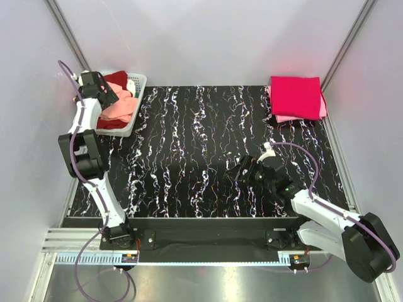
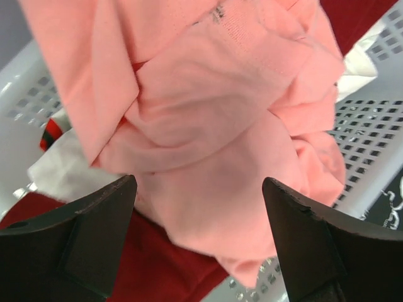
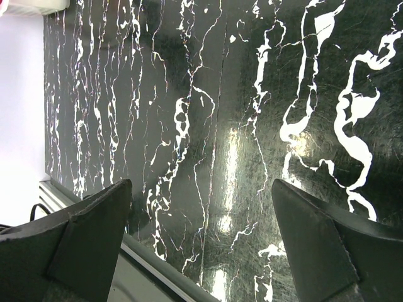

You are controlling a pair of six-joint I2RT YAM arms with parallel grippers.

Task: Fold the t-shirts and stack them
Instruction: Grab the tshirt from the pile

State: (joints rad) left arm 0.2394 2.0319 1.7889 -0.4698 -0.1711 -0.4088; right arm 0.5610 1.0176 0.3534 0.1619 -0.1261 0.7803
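From above, I am seeing the peach tee [image 1: 119, 112] bunched in the basket [image 1: 141, 88] under my left hand [image 1: 108, 94]; its wrist view is showing that hand spread just over soft, light folds, a thick ridge looking best to pinch; the right wrist view is showing my right hand [image 3: 201, 184] spread above the surface [image 3: 239, 126].

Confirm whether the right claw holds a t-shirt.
No, the right claw stands open over the black marbled table, with nothing in it.
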